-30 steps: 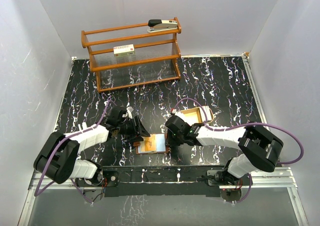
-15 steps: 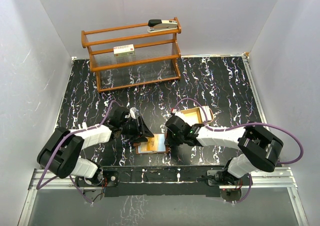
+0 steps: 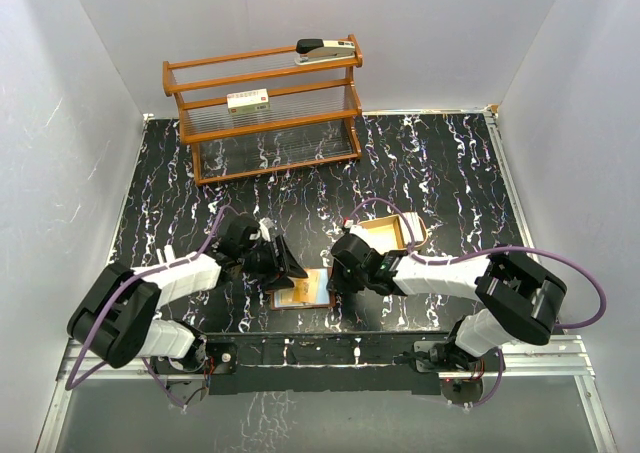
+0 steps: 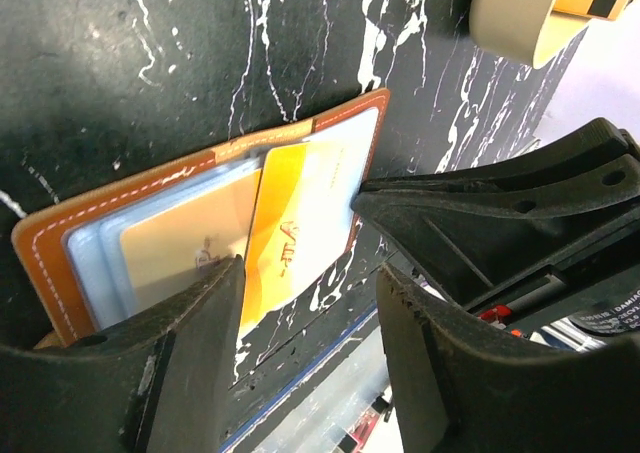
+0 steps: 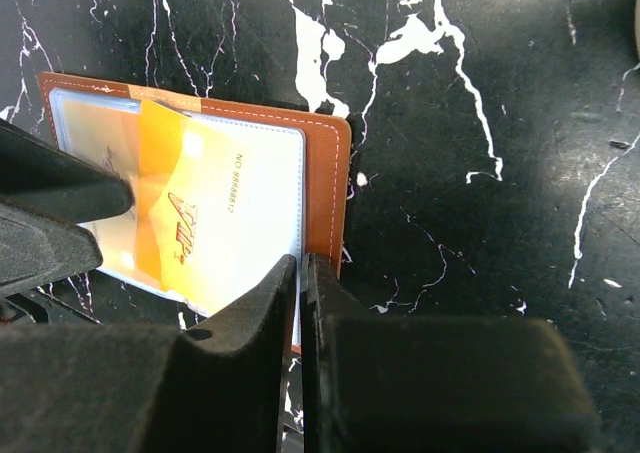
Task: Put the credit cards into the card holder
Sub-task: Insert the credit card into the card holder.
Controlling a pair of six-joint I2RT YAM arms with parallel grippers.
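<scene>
The brown card holder (image 3: 281,300) lies open near the table's front edge, with pale cards in clear sleeves (image 4: 170,253). A yellow-and-white credit card (image 3: 312,288) marked VIP lies slanted on its right half (image 4: 300,213). My left gripper (image 3: 283,265) is open and low over the holder's left half, its jaws straddling the card's end (image 4: 310,268). My right gripper (image 3: 338,281) is shut, its fingertips (image 5: 302,268) pressed together at the card's right edge, beside the leather border (image 5: 325,203). I cannot tell whether they touch the card.
A shallow tan tray (image 3: 412,235) sits just behind the right gripper and shows in the left wrist view (image 4: 505,28). A wooden rack (image 3: 270,113) at the back holds a stapler (image 3: 325,49) and a white box with a red label (image 3: 249,100).
My left gripper has moved right, closer over the holder's left half. The right gripper and the card have barely shifted.
</scene>
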